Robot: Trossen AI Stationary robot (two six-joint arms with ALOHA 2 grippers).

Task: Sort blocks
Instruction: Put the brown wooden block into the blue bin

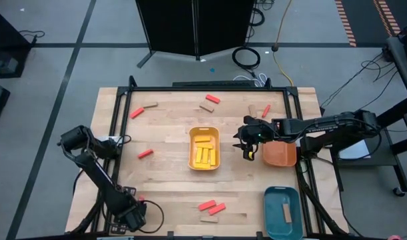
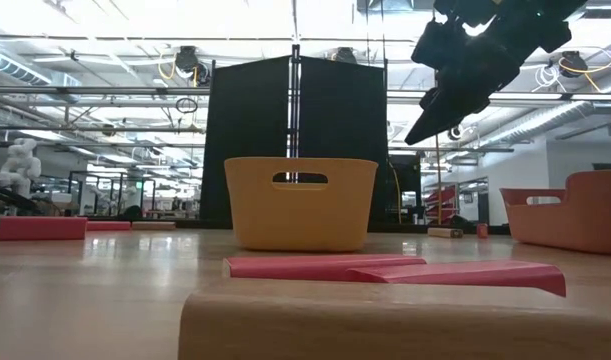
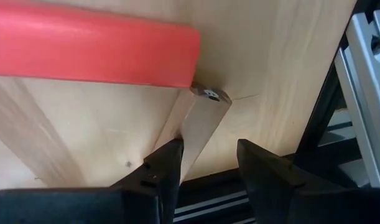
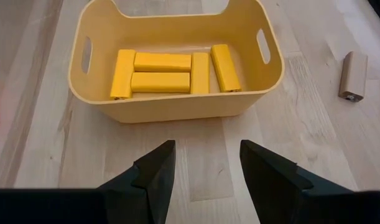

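Observation:
My left gripper (image 3: 208, 152) is open at the table's near left corner (image 1: 138, 208), pointing down. Under it a tan block (image 3: 199, 118) lies flat on the wood, one end touching a red block (image 3: 90, 53). My right gripper (image 1: 246, 152) hangs open and empty above the table, between the yellow tray (image 4: 177, 62) and the orange tray (image 1: 280, 153). Several yellow blocks (image 4: 162, 71) lie flat in the yellow tray. More red blocks (image 1: 145, 153) and tan blocks (image 1: 206, 107) lie scattered on the table. My left gripper comes from above at the tan block's near end (image 3: 186, 140). One finger (image 3: 168, 158) overlaps the block's long edge and the other stands clear of it. Whether that finger touches the block I cannot tell.
A teal tray (image 1: 283, 212) with one tan block in it stands at the near right. Two red blocks (image 1: 212, 207) and a tan one (image 2: 405, 320) lie near the front edge. The black table frame (image 3: 339, 112) runs close beside my left gripper.

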